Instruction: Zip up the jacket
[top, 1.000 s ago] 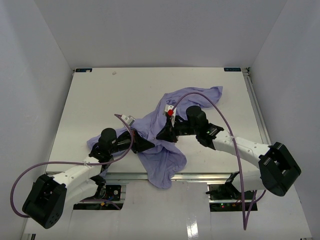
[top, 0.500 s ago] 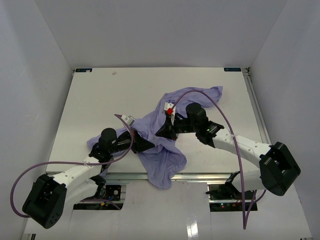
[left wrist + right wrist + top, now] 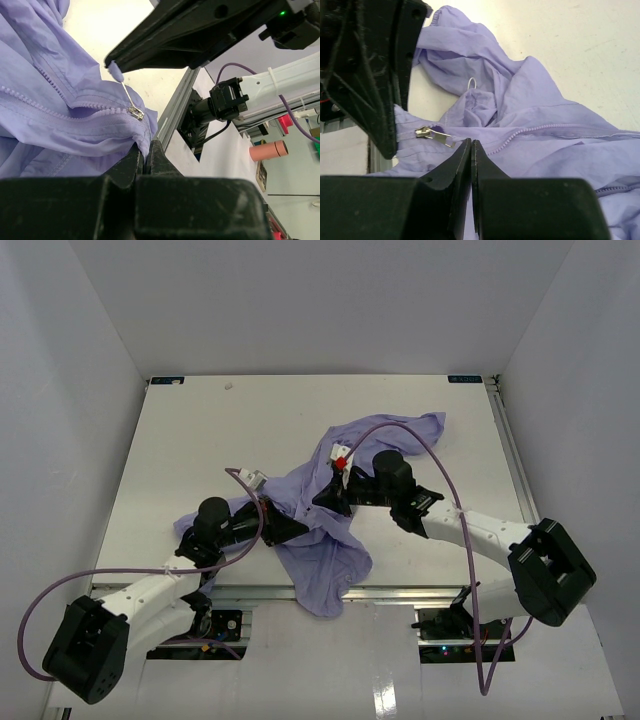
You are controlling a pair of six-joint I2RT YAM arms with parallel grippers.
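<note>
One thin lavender-purple fabric jacket lies crumpled on the white bench, its hem over the near edge. Of the two claws, the left claw pinches fabric below the single silver zipper slider. The right claw clamps the slider's pull tab.

Jacket cut off at edges of 2 wrist views, zipper slider too small to find from above
</note>
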